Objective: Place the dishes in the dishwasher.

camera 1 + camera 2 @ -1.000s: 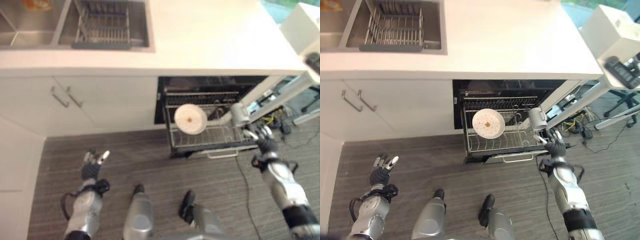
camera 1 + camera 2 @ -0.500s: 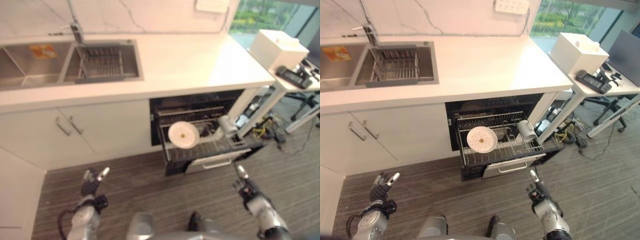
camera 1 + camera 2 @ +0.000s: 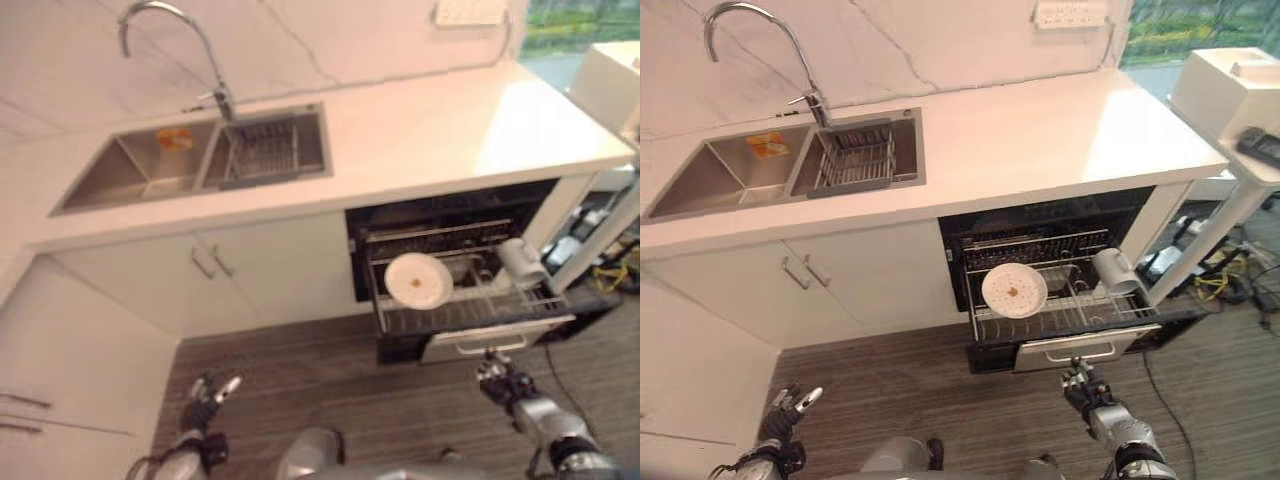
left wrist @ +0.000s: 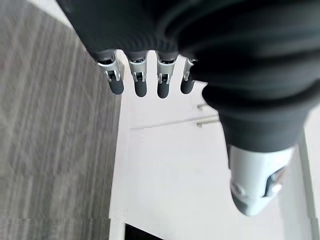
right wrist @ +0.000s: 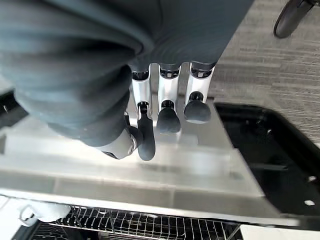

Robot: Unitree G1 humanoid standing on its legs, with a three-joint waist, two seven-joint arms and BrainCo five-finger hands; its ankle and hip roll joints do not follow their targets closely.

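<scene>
The dishwasher [image 3: 1040, 235] stands open under the counter with its wire rack [image 3: 470, 315] pulled out. A white plate [image 3: 419, 281] lies tilted in the rack's left half. A white mug [image 3: 521, 262] lies tilted at the rack's right end. My right hand [image 3: 1081, 383] hovers low over the floor just in front of the rack's silver front panel [image 5: 200, 170]; its fingers [image 5: 167, 112] are curling closed and hold nothing. My left hand [image 3: 205, 393] is far to the left above the floor before the white cabinets, its fingers [image 4: 140, 82] straight and empty.
A white counter [image 3: 1040, 140] runs above the dishwasher. A double sink [image 3: 190, 160] at its left holds a wire drainer [image 3: 855, 160] under a curved tap. White cabinet doors [image 3: 230, 270] stand left of the dishwasher. A side table with a white box [image 3: 1230, 90] stands at the right, with cables below.
The whole picture has shifted because the camera moved. My right hand has drawn back from the mug at the rack's right end to a spot in front of the rack. Plate and mug stay put.
</scene>
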